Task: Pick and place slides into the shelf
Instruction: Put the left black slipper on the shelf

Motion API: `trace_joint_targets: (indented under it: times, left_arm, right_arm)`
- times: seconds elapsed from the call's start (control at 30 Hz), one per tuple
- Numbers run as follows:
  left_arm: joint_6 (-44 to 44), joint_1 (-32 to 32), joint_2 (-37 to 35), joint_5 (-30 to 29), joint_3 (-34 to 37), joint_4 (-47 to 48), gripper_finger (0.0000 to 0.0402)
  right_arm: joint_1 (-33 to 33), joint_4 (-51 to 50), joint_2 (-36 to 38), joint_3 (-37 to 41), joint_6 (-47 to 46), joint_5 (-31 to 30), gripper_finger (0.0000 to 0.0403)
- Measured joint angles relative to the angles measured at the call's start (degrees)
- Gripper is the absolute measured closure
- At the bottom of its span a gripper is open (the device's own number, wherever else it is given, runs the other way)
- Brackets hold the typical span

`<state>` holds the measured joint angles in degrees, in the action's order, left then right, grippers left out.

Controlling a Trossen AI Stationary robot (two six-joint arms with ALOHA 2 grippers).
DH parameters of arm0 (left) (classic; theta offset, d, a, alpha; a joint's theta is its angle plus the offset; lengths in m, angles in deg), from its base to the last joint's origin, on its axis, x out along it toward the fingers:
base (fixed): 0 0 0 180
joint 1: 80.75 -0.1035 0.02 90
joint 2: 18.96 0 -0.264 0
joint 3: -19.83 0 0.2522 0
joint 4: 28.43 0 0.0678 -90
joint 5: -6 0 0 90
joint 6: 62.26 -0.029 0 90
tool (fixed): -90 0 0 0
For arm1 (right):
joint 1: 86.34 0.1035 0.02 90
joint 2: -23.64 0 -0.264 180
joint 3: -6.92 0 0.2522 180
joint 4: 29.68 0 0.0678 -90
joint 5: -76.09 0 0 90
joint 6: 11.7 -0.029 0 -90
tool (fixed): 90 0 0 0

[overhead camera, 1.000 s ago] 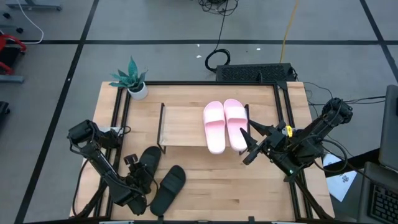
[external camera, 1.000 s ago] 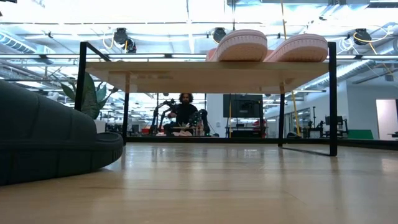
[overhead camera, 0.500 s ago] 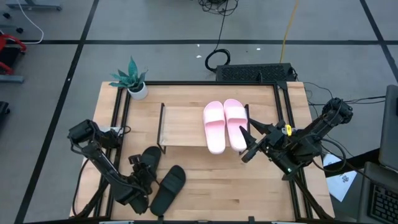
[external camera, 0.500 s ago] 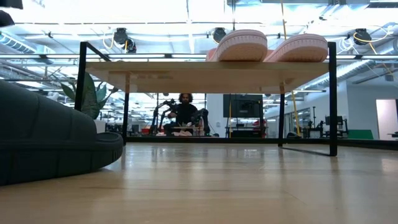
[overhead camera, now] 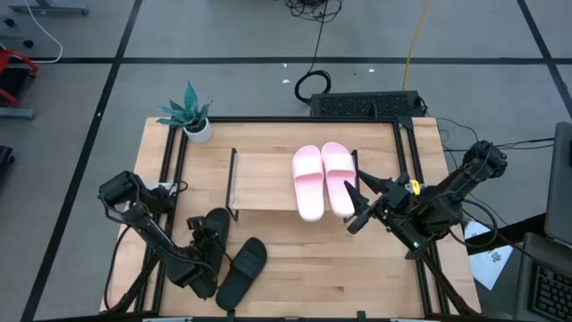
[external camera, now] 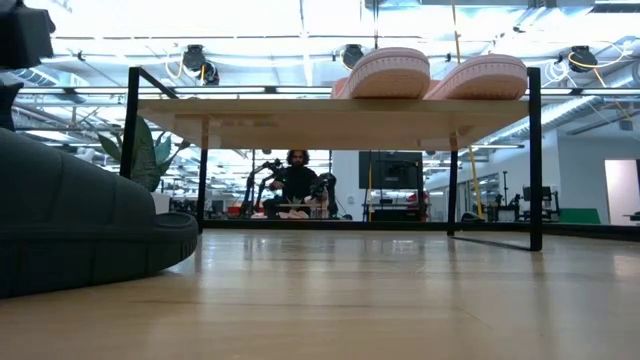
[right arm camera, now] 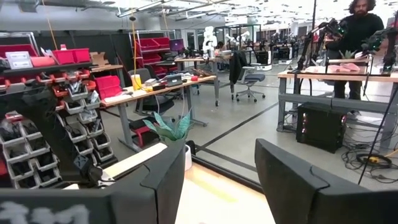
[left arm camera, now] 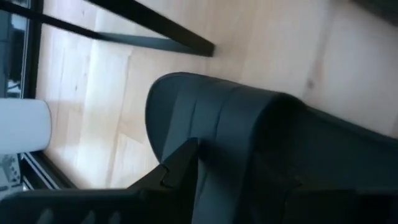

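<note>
One black slide (overhead camera: 213, 234) under left jaws (overhead camera: 202, 240)

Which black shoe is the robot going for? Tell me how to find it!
Look at the wooden table, in front of the shelf that holds the pink slides. Two black slides lie there. It is the one nearer the shelf's end frame, where the left gripper is; the other lies alone.
</note>
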<state>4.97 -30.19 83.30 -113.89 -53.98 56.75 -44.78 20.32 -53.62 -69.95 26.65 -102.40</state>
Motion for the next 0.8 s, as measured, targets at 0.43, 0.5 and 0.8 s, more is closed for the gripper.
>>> trace_joint_targets:
  times: [0.43, 0.5, 0.8]
  left_arm:
    - [6.66, -2.91, -0.23, 1.19, 5.15, -2.68, 0.0395]
    - [7.54, -2.57, -0.31, 2.47, 4.30, 0.18, 0.0397]
    - [12.62, 0.31, -10.64, 8.97, -2.59, 18.67, 0.0400]
  right_arm:
    - [-1.67, -1.10, 0.00, 0.02, -2.12, 0.07, 0.0220]
    - [-1.84, -1.10, 0.00, 0.00, -2.14, 0.05, 0.0220]
    - [-1.86, -1.45, 0.00, 0.00, -1.89, 0.06, 0.0220]
